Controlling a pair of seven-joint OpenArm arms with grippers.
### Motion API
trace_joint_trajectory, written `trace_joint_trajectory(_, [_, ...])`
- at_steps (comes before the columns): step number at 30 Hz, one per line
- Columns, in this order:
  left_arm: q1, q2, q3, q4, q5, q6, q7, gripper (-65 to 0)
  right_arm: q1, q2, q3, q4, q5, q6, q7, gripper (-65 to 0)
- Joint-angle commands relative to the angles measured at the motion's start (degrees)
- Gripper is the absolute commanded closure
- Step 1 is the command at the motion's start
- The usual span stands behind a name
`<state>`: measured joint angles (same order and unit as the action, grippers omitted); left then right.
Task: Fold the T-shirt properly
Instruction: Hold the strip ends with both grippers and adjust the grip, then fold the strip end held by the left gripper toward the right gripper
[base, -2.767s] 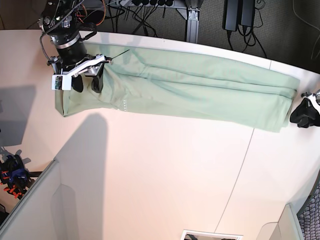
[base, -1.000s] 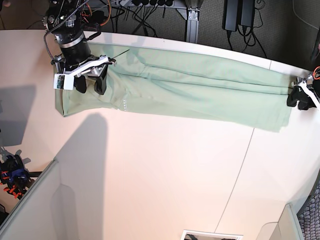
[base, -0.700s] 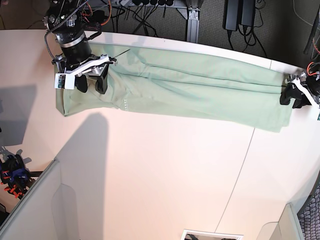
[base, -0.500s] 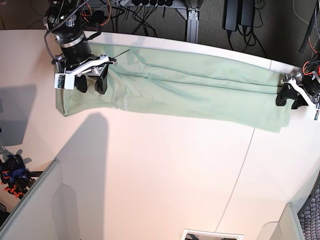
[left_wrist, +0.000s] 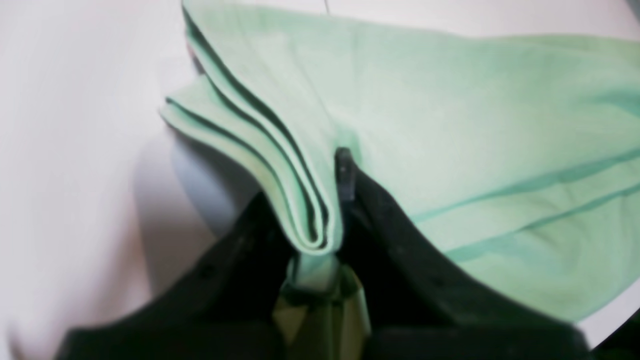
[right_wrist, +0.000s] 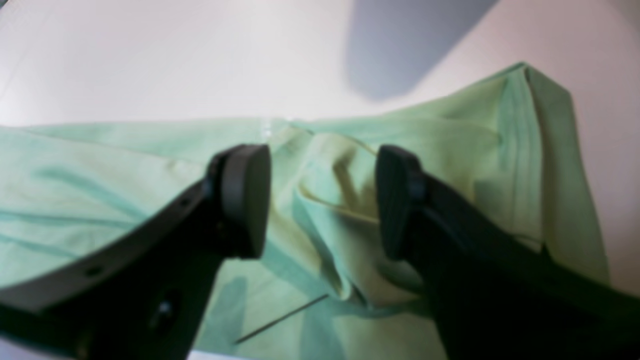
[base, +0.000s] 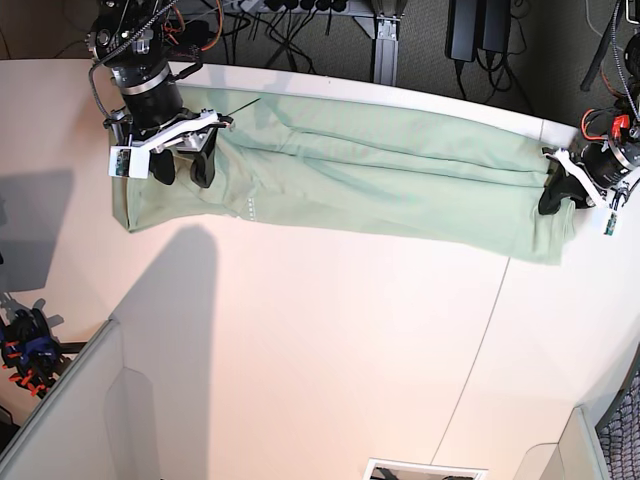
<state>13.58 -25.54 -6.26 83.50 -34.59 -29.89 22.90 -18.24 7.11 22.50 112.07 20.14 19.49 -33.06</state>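
The pale mint-green T-shirt (base: 380, 180) lies folded into a long strip across the back of the white table (base: 320, 340). My left gripper (base: 556, 194) is at the strip's right end, shut on its stacked folded edge. In the left wrist view the layers (left_wrist: 300, 200) are pinched between the black fingers (left_wrist: 345, 170). My right gripper (base: 182, 166) hovers open over the strip's left end. In the right wrist view its pads (right_wrist: 245, 200) stand apart over creased fabric (right_wrist: 340, 200) and hold nothing.
Cables and black power bricks (base: 475, 30) hang behind the table's back edge. A grey panel (base: 80, 420) stands at the front left, with clamps (base: 25, 345) on the floor beside it. A seam (base: 480, 340) runs across the tabletop.
My left gripper has moved in from the right onto the shirt's right end and shut on its edge, drawing that end slightly inward. The right gripper has barely moved.
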Motion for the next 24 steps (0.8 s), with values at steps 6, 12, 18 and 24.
trace_joint_trajectory(6, [-2.73,-0.7,-0.61,0.52,3.69,0.15,-2.29,0.0,0.46,0.33,0.72,0.98,0.9,-0.11,1.7,-33.8])
trace_joint_trajectory(12, [-9.22,-0.85,-0.61,-1.9,9.99,1.51,-4.76,0.0,0.44,0.33,4.02,0.98,3.17,-0.11,1.97,-33.8])
trace_joint_trajectory(18, [-19.45,-3.98,-0.33,-14.84,11.54,1.84,-8.41,0.0,0.44,0.33,9.64,1.07,6.99,-0.07,1.97,-33.8])
trace_joint_trajectory(24, [-26.6,-9.29,-0.15,-18.43,13.33,2.01,-9.55,0.0,0.46,0.31,11.37,1.07,8.9,-0.02,1.97,-33.8])
